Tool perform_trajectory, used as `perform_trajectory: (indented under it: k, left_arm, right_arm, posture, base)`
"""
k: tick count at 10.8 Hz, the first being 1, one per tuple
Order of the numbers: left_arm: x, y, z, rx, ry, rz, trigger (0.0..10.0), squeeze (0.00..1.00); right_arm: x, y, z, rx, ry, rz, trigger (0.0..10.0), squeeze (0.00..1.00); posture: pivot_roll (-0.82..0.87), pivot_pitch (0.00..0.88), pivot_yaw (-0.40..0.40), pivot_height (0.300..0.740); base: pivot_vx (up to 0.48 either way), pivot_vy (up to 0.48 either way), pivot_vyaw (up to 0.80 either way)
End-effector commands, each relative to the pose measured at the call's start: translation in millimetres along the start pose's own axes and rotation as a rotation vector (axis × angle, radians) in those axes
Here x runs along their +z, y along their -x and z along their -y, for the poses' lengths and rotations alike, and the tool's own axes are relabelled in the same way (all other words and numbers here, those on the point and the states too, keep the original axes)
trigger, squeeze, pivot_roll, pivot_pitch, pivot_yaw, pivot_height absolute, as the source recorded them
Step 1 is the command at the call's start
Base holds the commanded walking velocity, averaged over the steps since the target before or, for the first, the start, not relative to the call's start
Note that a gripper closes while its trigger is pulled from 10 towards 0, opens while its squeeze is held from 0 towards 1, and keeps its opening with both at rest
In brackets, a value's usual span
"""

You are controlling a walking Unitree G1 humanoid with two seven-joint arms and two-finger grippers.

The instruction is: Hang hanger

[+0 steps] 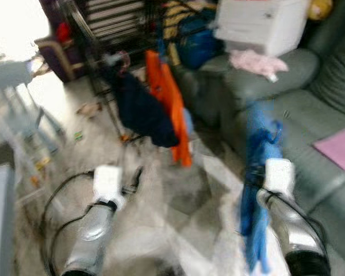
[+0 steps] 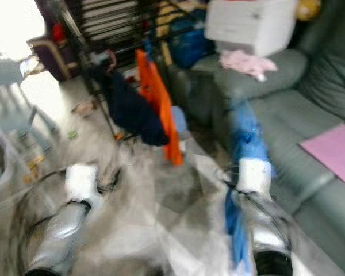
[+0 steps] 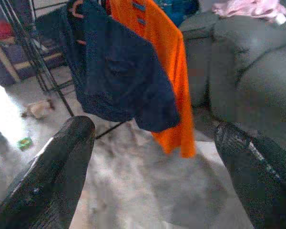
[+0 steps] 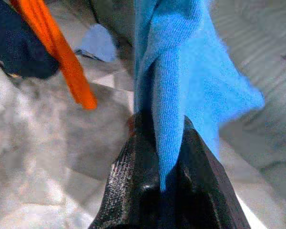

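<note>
Right gripper clamps a blue garment beside the grey sofa. Left gripper is spread wide, facing navy and orange clothes on the rack.

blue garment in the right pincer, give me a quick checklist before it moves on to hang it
1. Grip: right pincer is shut on the blue garment, cloth pinched between the fingers: ok.
2. Hanger inside the blue garment: cannot tell, the cloth hides it.
3. Left pincer open and holding nothing, free to help: ok.
4. Rack ahead already carries the navy garment and orange garment; free rail space: cannot tell.
5. Head views sharp enough to aim: not ok, both are blurred.
</note>
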State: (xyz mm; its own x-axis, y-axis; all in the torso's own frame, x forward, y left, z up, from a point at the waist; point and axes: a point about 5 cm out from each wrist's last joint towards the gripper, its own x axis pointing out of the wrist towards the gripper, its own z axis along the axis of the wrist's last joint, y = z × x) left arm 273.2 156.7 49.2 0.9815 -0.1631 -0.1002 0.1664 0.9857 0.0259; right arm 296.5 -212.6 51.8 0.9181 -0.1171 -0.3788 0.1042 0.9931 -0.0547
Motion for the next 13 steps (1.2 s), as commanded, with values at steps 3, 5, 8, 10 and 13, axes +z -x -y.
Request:
perform_trajectory:
  k: [3,5,8,10,13]
  left_arm:
    - [6,-6.7,8.7,-0.033,0.0,0.011,10.0,0.0]
    - [7,-8.3,9.8,-0.034,-0.002,0.01,10.0,0.0]
    - [9,-11.5,12.9,-0.033,-0.003,0.014,10.0,0.0]
    - [10,-13.1,15.9,-0.032,0.0,0.015,10.0,0.0]
    - [11,-14.9,20.3,-0.037,-0.004,0.013,10.0,0.0]
  right_arm:
    - [11,-0.6,10.6,-0.035,0.015,0.044,10.0,0.0]
    - [12,-1.4,8.9,-0.027,0.017,0.047,10.0,0.0]
    - [13,-2.3,6.3,-0.015,0.02,0.046,10.0,0.0]
    - [12,-2.4,5.4,-0.005,0.02,0.041,10.0,0.0]
    - [13,-4.2,6.7,-0.002,0.013,0.031,10.0,0.0]
  posture:
    - [-0.14,0.0,0.125,0.74]
    - [-0.14,0.0,0.125,0.74]
    - [-0.14,0.0,0.126,0.74]
    - [-0.15,0.0,0.125,0.74]
    - [-0.15,0.0,0.125,0.74]
  base:
    - [0.415,0.0,0.0]
    - [0.433,0.0,0.23]
    - [0.463,0.0,0.77]
    - [0.461,0.0,0.77]
    - [0.47,0.0,0.26]
